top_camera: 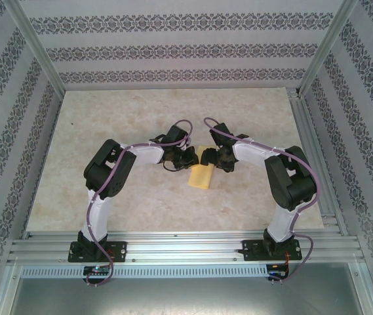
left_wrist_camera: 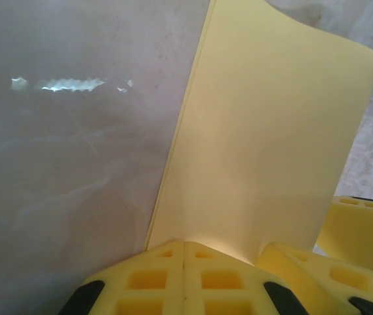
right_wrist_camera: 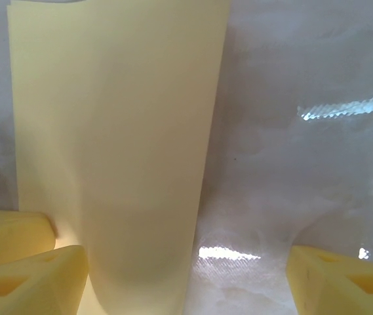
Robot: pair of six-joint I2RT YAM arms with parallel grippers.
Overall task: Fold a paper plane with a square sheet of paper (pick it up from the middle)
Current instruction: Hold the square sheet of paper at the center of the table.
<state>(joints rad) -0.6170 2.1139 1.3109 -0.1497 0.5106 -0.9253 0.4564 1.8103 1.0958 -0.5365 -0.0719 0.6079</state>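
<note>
**Desk:** What's the left claw (left_wrist_camera: 183,254) doing?

**Me:** Clenched. On its wrist camera I see both pads pressed flat together. The sheet (left_wrist_camera: 265,144) comes straight out of the seam between them, so the claw is pinching the paper.

**Desk:** And the right claw (right_wrist_camera: 186,257)?

**Me:** Spread wide, gripping nothing. One finger sits right beside the sheet's long edge (touching or just off it, I can't tell). The other stands well apart, over bare table (right_wrist_camera: 304,164).

**Desk:** Where's the sheet?

**Me:** In the middle of the table, between the two claws, which face each other over its far end in the overhead view. From up there it reads as a narrow yellow strip running toward the arm bases. I can't tell whether it's folded double or only bowed. On the left wrist view its far end lifts and curls over.

**Desk:** Is it flat anywhere?

**Me:** The end nearer the bases looks to lie on the table. The rest arches up.
</note>
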